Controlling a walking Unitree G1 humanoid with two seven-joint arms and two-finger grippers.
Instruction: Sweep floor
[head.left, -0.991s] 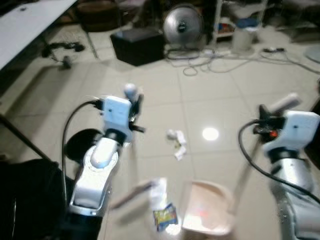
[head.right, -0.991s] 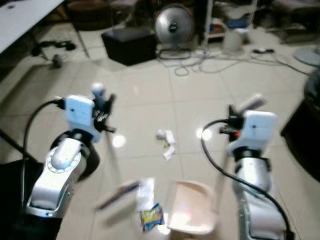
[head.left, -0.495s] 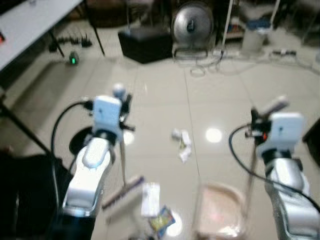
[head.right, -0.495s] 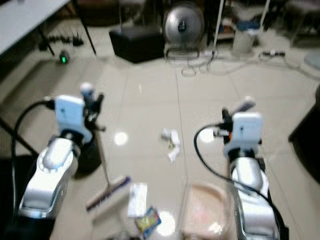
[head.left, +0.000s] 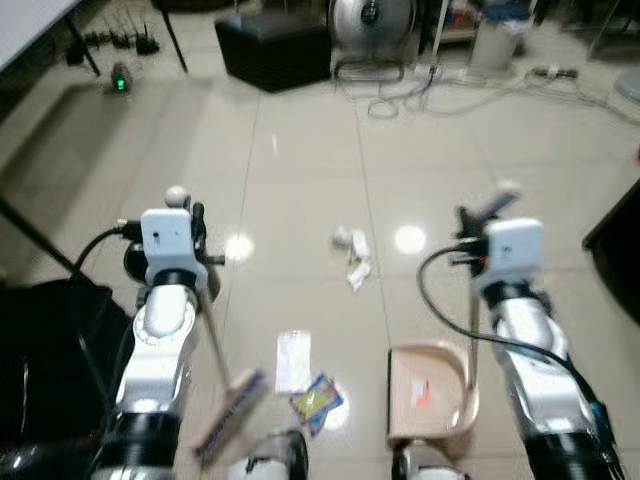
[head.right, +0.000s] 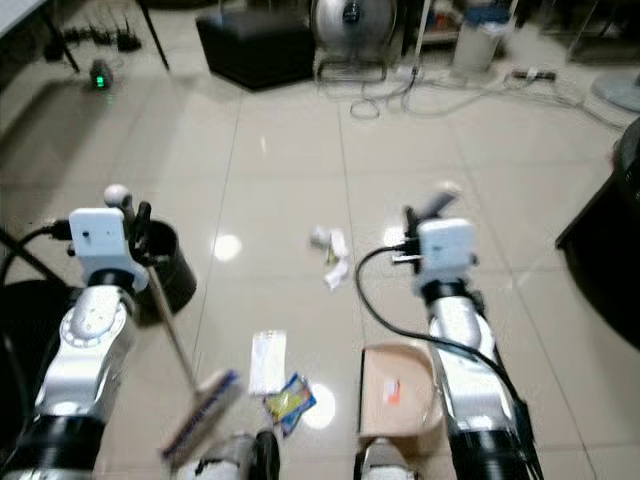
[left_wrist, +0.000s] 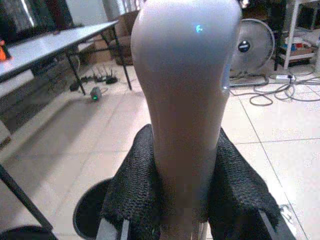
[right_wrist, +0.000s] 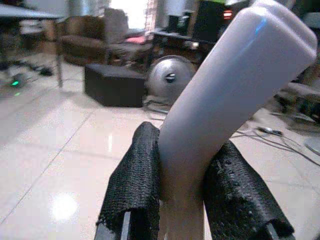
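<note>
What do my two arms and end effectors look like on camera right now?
Both arms are silver, jointed segments. Each wrist carries a white box module with a black cable looping off it. The left end effector and right end effector each have two black, rough-textured fingers. The right wrist shows a small red-orange mark.

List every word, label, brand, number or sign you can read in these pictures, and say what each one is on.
None can be read.
Colourful wrapper on the floor: printed, but too blurred to read.
White packet beside it: no legible text.
Dustpan, its handle held by the right gripper: a red mark inside, too small to read.
Fan hub: a badge, unreadable.
Broom handle in the left gripper: a small blue glint, no lettering.
</note>
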